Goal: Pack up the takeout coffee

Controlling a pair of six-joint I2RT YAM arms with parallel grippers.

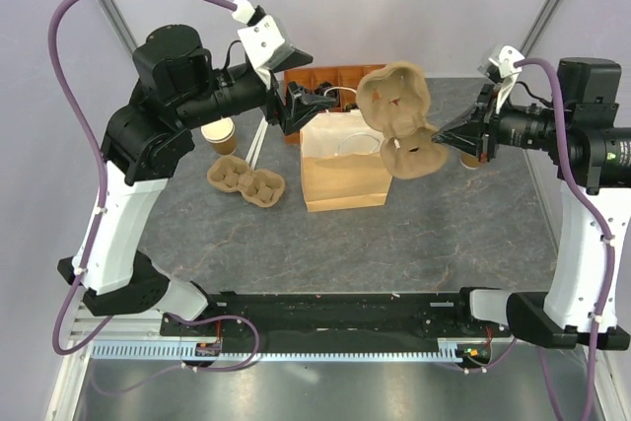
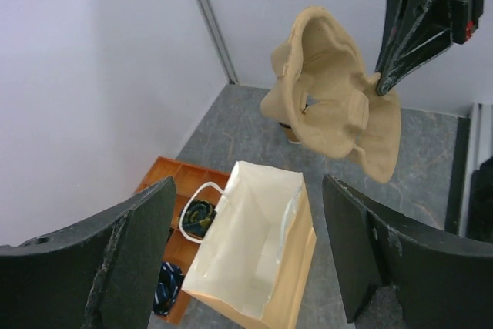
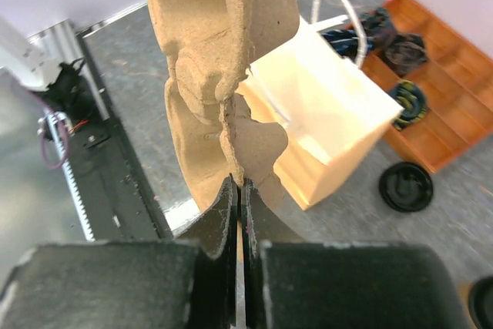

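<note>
Right side: the right gripper (image 3: 237,190) is pinching the thin edge of a pulp carrier (image 1: 399,115), which is hanging in the air near the open paper bag (image 1: 343,179).
Left side: the left gripper (image 1: 298,110) is hovering at the bag's far left corner, jaws spread wide and gripping nothing.
Coffee: the takeout coffee (image 1: 471,161) is standing on the table (image 1: 444,234) at the far right, just beside the right gripper. It is mostly hidden, so I'm not seeing its lid from above.
Handling: I'm guessing it's light, with a soft paper wall that dents under a hard squeeze. It wants holding around the body below the lid, and keeping upright.
Count: I'm counting two carriers, the second carrier (image 1: 246,182) lying on the table. There's one bag, one lidless cup (image 1: 221,135), one loose lid (image 3: 406,186) and one orange tray (image 3: 451,105).
</note>
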